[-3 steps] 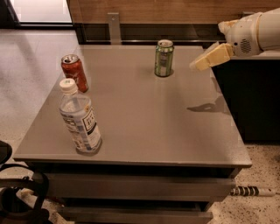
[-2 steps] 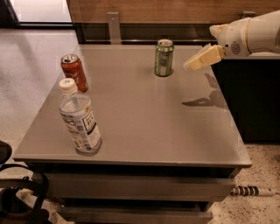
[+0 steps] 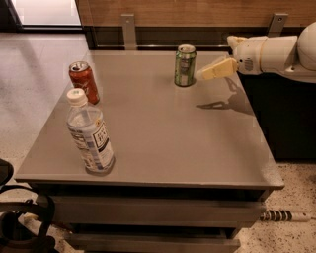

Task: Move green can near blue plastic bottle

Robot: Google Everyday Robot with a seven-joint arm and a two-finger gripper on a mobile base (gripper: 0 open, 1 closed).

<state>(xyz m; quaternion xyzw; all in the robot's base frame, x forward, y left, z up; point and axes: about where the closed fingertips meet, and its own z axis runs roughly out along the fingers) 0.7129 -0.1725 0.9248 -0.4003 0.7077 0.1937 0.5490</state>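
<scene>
While the wood-panelled wall [image 3: 197, 10] and the speckled floor [image 3: 34, 74] are framing the scene without crowding it, the grey table [image 3: 163, 148] is taking up most of the view, and its top is looking flat, smooth and level, so I'm expecting cans to slide easily if bumped. The white arm [image 3: 276, 52] is coming in over the far right corner, held above the tabletop. The blue plastic bottle [image 3: 90, 133] is standing upright at the near left edge, cap on. A red can [image 3: 83, 81] is standing just behind it, apart from it. The green can [image 3: 185, 65] is standing upright near the far edge, well apart from the bottle, long axis vertical. The gripper [image 3: 217, 69] is hovering just beside the green can on its right in the view, pointing at it at mid-height, not holding anything; it is set fully open. Next move is looking like a short sideways close-in, then a diagonal carry toward the near left.
</scene>
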